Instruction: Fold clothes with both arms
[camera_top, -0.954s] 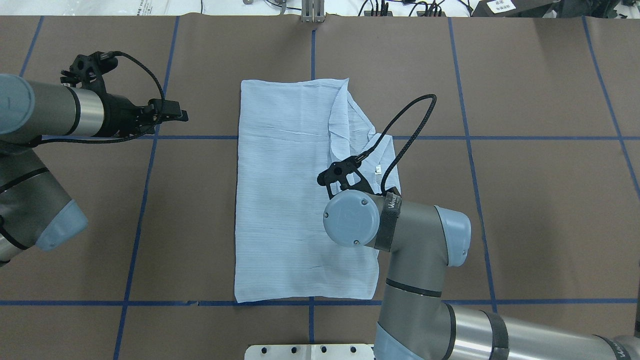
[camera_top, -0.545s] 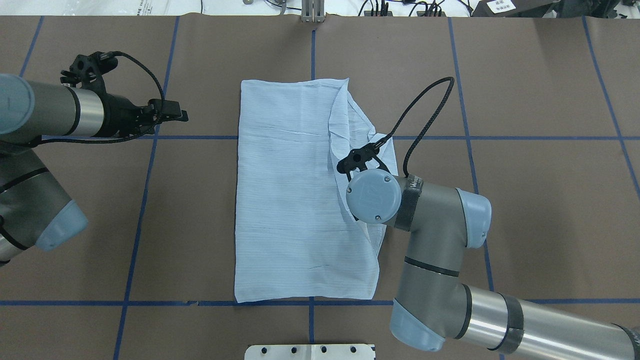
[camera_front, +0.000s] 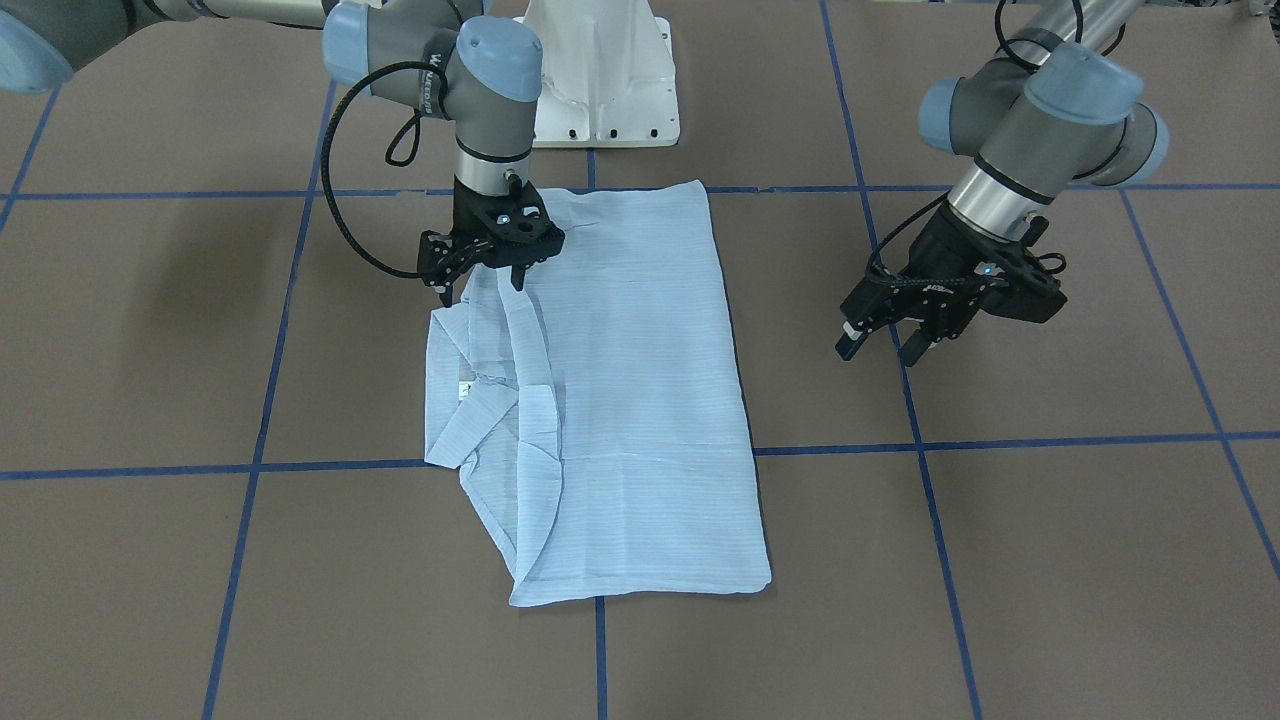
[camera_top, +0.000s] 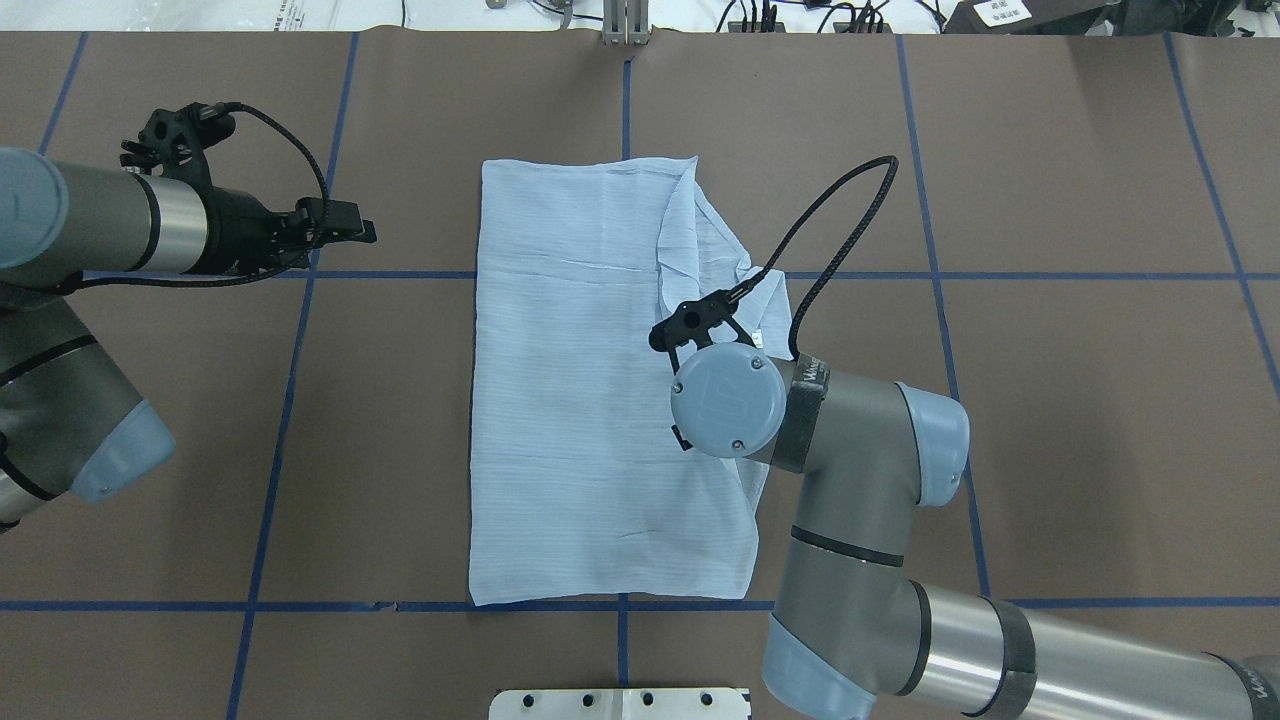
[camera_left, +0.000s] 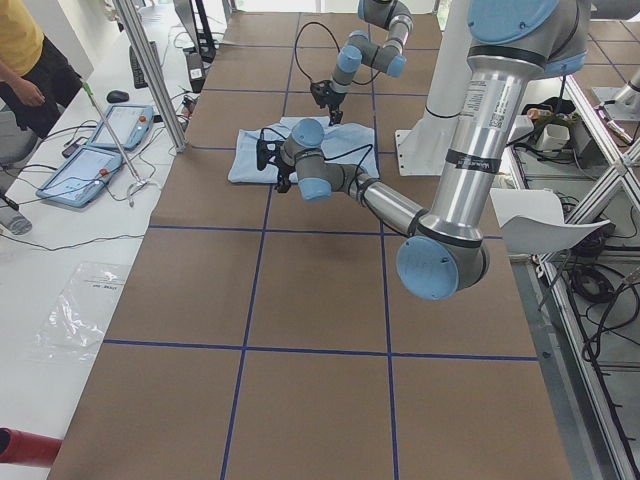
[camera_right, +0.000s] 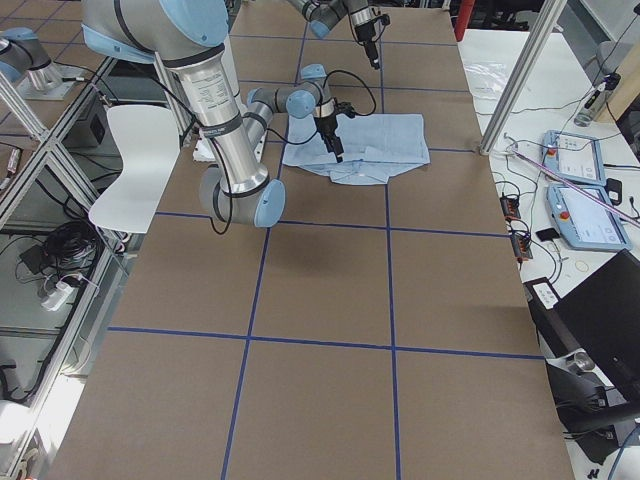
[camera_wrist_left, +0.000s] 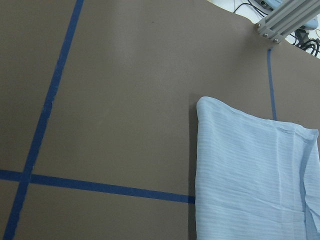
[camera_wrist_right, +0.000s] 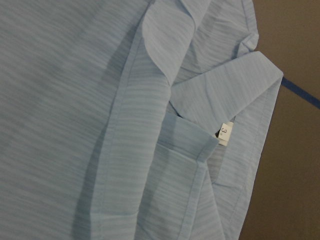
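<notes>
Shirt was lying flat on the brown table, roughly mid-table, already folded into a long rectangle running away from the robot. The collar end poked out along the robot's right side w/ a loose flap folded over next to it. The small white neck label was visible in the right wrist cam, tucked just inside the collar, w/ a 3 on it.

Right gripper pointed straight down over the shirt's right edge, on the half nearer the robot and just robot-side of the collar. Its jaws looked spread, w/ fabric under the gap. Tbh couldn't tell if the tips were touching the cloth. From overhead, the right arm covered the gripper only partly, and the front and side cams showed it too.

Left gripper hung over bare table on the robot's left, apart from the shirt and right by one of the blue tape lines. Jaws were spread, nothing between them. Its wrist cam showed mostly table, tape and a far corner of the shirt.

Robot's white pedestal base sat just behind the shirt's near edge. Side cam caught a person in a yellow top at the bench beyond the table.
</notes>
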